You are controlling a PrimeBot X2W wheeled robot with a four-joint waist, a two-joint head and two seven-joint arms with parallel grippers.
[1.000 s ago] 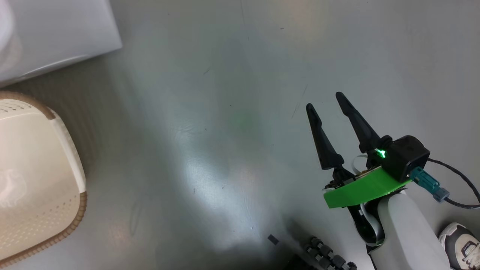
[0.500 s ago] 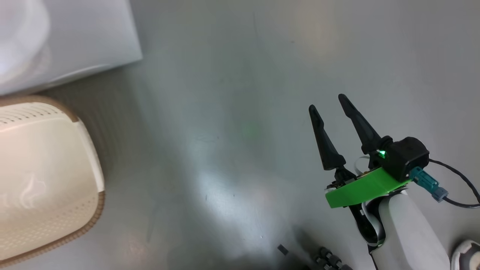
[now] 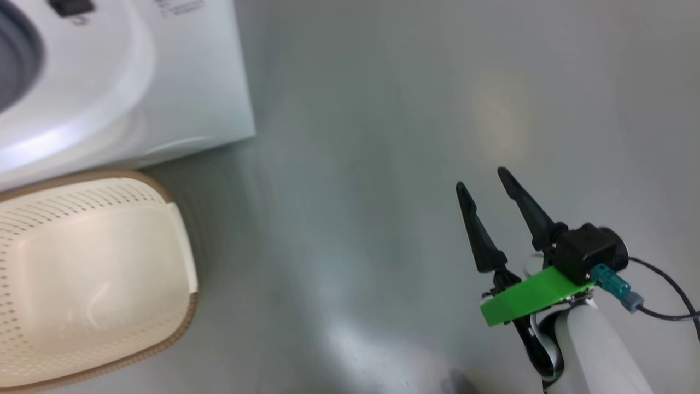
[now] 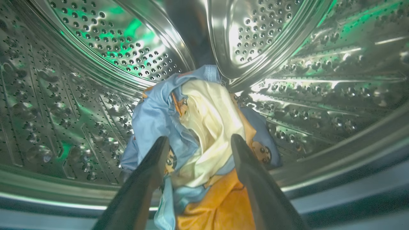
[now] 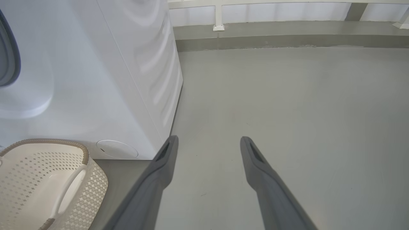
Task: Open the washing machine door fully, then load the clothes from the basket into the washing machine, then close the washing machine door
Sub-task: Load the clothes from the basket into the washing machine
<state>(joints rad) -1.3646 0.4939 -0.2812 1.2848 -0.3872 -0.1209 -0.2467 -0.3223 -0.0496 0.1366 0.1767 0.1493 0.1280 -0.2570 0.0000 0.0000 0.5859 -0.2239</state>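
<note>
Inside drum [image 4: 96, 41], left fingers [image 4: 150, 172] newly apart

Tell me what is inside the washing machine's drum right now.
A heap of clothes, light blue, cream and orange, lies in the steel drum, between the left gripper's open fingers. The heap covers whatever lies under it.

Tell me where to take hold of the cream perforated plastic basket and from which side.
Take the cream perforated plastic basket by its pale loop handle, coming down from the side facing the grey floor. That handle arches free of the wall, slim enough to pinch, while the big white washing machine closes off the far side. The open right gripper looks best placed.
</note>
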